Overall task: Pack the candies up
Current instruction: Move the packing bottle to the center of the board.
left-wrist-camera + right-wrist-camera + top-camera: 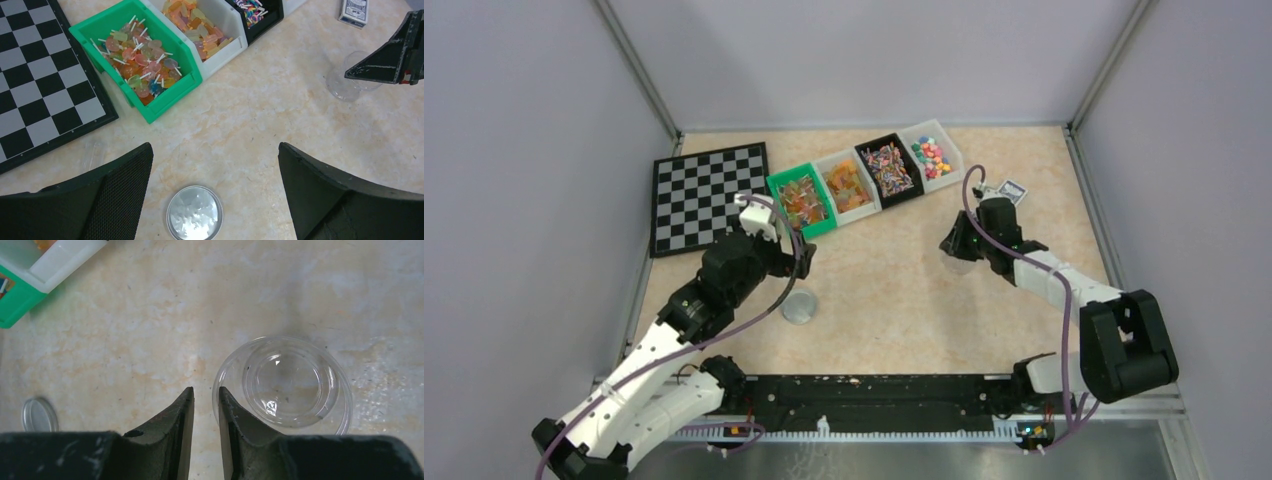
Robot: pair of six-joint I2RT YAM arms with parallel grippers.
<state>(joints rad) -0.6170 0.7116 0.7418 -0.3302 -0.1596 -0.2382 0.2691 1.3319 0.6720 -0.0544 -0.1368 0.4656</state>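
Sitting nearly shut at the rim of the empty cup (282, 382), the right claw (206, 390) is, it seems, only beginning the packing; the left claw (215, 147) is hanging wide above the lid (194, 212), and all candies (142, 62) are lying in their bins (170, 95).

Overhead cam, 2 close wrist cams

Wide-parted left claw (215, 149) over a round silver lid (194, 212)

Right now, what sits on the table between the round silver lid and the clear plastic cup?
Nothing. From the silver lid across to the clear cup there is only bare beige tabletop. The top view shows it most clearly.
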